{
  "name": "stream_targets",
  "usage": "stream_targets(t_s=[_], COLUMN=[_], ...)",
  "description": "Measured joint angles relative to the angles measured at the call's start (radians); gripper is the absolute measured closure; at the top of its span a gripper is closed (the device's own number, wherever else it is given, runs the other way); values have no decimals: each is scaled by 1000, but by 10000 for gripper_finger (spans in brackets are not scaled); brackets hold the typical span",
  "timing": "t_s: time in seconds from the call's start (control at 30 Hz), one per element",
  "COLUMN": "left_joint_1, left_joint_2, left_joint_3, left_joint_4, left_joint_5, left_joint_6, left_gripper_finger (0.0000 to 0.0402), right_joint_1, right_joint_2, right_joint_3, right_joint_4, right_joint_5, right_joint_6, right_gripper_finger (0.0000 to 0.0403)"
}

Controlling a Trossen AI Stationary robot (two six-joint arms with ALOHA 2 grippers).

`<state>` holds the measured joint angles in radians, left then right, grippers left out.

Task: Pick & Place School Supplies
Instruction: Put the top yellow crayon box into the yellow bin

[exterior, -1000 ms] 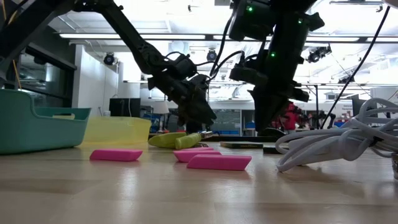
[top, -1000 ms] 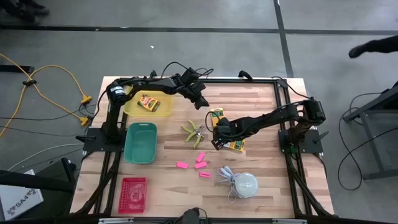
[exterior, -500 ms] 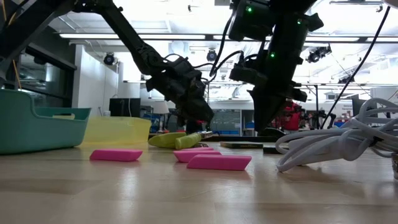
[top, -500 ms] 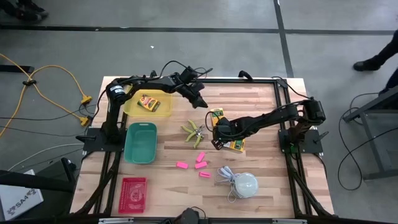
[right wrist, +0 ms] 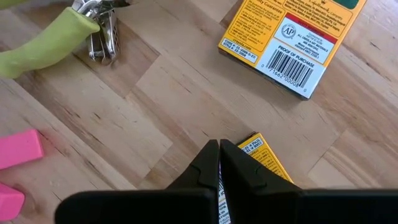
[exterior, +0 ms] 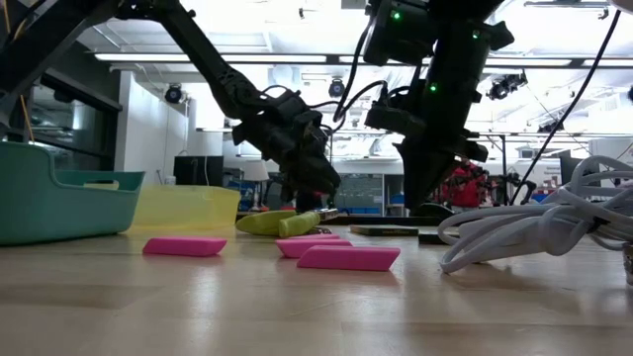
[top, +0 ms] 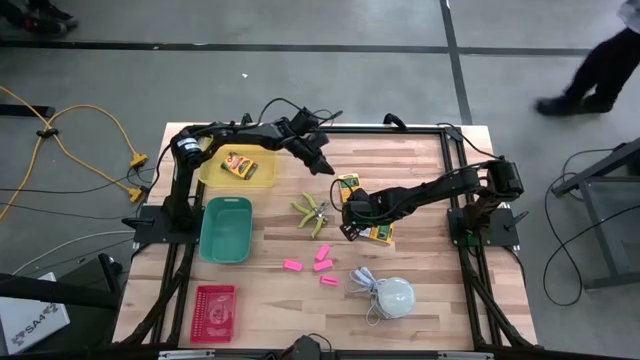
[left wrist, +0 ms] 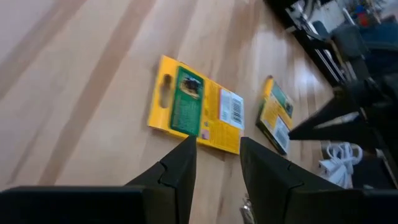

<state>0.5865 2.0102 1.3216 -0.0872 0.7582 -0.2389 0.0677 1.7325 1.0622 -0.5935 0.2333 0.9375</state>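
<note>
My left gripper [left wrist: 214, 163] hovers, fingers apart and empty, over a yellow box [left wrist: 194, 106]. My right gripper [right wrist: 219, 163], fingers pinched shut, points down at another box [right wrist: 266, 163]; its wrist view shows the barcode.

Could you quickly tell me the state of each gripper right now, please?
Left gripper: open, empty, above a yellow box.
Right gripper: shut, holding nothing.

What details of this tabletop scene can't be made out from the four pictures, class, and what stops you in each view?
- Printed wording on the yellow-and-green box: blurred in the left wrist view.
- The second box: partly hidden behind the right gripper in the right wrist view.
- Contents of the teal bin: its wall blocks them in the low view.
- The red tray: too small overhead to read its contents.
</note>
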Motion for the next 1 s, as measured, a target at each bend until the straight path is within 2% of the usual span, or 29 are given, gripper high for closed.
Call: stream_targets(t_s=[0.37, 0.57, 0.67, 0.83, 1.0], left_joint_1=[2, 5, 0, 12, -5], left_joint_2=[0, 90, 153, 148, 154], left_joint_3=[0, 57, 111, 172, 169], left_joint_4=[50, 84, 46, -28, -76], left_joint_5=[-54, -20, -1, 4, -67], left_joint_6=[48, 19, 2, 24, 10], left_gripper_finger=[280, 280, 280, 280, 280], right_joint_1=[0, 0, 0, 0, 0], right_joint_2=[0, 0, 0, 0, 0], right_joint_3=[0, 0, 0, 0, 0], right_joint_4=[35, 43, 46, 48, 49], right_joint_5=[0, -5, -8, -30, -38], right_joint_6=[-2, -1, -1, -1, -1], right_gripper_finger=[400, 400, 400, 400, 400])
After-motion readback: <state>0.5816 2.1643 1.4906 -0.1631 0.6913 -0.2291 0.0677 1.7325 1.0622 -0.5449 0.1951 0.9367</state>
